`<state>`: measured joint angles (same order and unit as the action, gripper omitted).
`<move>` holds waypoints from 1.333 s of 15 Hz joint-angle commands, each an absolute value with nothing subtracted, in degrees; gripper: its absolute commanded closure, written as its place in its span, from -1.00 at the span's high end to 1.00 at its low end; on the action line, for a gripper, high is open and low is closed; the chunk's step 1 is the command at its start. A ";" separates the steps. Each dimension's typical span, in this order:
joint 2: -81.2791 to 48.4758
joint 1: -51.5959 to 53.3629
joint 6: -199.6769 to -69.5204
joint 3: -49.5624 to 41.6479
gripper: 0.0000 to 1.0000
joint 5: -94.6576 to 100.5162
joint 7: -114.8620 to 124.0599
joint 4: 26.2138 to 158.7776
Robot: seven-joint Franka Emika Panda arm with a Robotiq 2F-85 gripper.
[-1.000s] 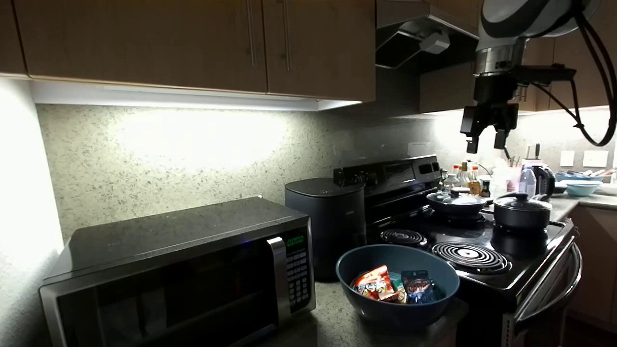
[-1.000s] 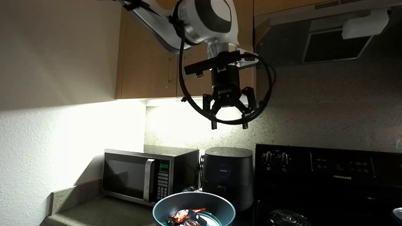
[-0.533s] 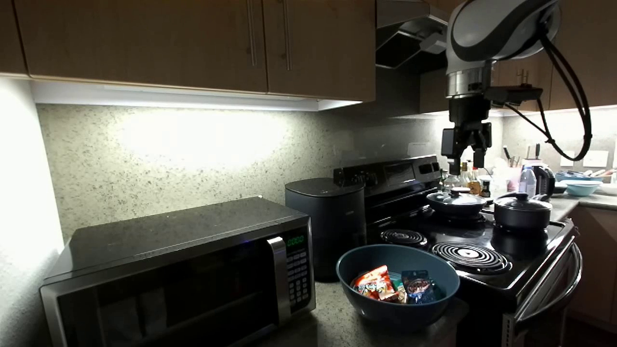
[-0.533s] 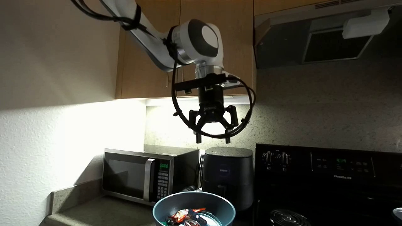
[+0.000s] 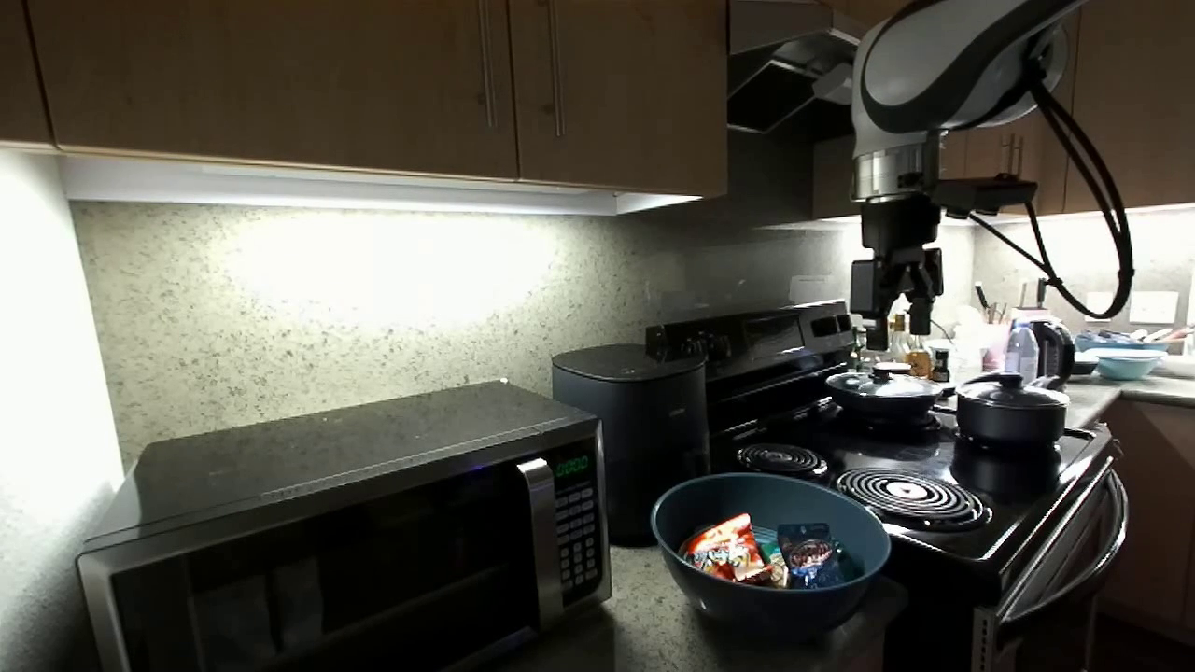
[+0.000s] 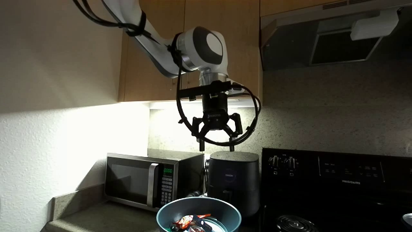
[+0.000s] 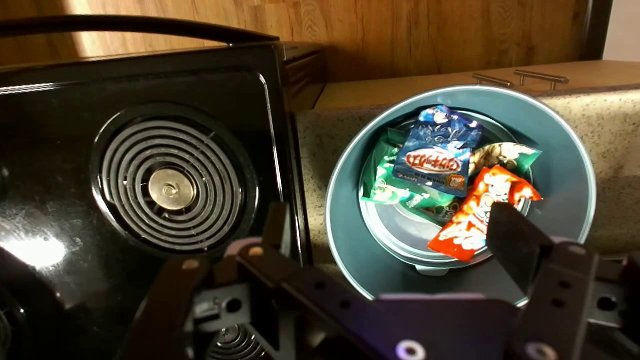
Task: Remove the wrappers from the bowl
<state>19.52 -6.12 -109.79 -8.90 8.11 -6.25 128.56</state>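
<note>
- Gripper [image 6: 216,149] hangs well above the counter [image 7: 316,165], jaws spread wide, nothing between them.
- All the wrappers [image 5: 733,551] in sight lie heaped inside the bowl [image 5: 766,611], well below the jaws.
- Alignment looks like the chief danger: in the wrist view one jaw lines up with the edge of the stove [image 7: 60,160], the other with the orange-red packet [image 7: 470,225]. Dropped straight from here, a jaw could strike the rim and tip or shove the bowl.
- Blue packet [image 7: 435,150] lies across a green packet [image 7: 387,175]; a pinch there may lift both, then let one fall outside.
- Thin, crinkly film could slip free if the jaws catch only a corner.
- Beneath the packets sits a tabbed round piece [image 7: 405,222]; whether it is loose I cannot tell. Reaching too deep might press hard on it, or drag it up with a packet.
- Looped cable [image 6: 250,129] hangs nearly as low as the jaws, so on a deep reach it might snag the rim.
</note>
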 commanded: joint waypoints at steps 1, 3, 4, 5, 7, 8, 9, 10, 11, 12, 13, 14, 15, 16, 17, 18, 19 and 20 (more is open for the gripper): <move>15.11 -5.67 -110.80 -8.22 1.00 5.68 -4.89 127.89; 11.55 -4.67 -111.91 -7.62 1.00 2.67 -4.27 127.72; 9.38 -4.21 -112.28 -7.29 1.00 0.87 -4.37 127.40; 7.61 -3.88 -113.05 -6.85 1.00 -0.02 -4.20 127.22; 3.74 -3.18 -114.09 -5.76 1.00 -0.54 -4.30 126.63; 2.02 -2.92 -114.38 -5.22 1.00 -0.06 -4.47 126.41; 0.58 -2.76 -113.91 -4.79 1.00 0.68 -4.93 126.06; -0.53 -2.77 -112.96 -4.58 1.00 1.57 -5.34 125.65; 1.78 -3.09 -113.85 -4.66 1.00 0.82 -5.16 127.26; 0.44 -3.02 -113.85 -4.38 1.00 0.85 -5.15 126.89; -0.41 -3.01 -113.84 -4.26 1.00 0.85 -5.15 126.55; -0.82 -3.02 -113.83 -4.25 1.00 0.86 -5.15 126.29; -0.89 -3.04 -113.80 -4.27 1.00 0.86 -5.15 126.13; -0.88 -3.04 -113.78 -4.26 1.00 0.86 -5.15 126.01; -1.31 -2.94 -114.17 -4.16 1.00 1.07 -5.68 125.92; -2.73 -2.79 -115.64 -4.01 1.00 1.03 -4.43 125.40; -3.58 -2.71 -116.56 -3.89 1.00 1.03 -4.12 125.05; -5.53 -2.48 -117.23 -3.60 1.00 1.68 -3.78 123.88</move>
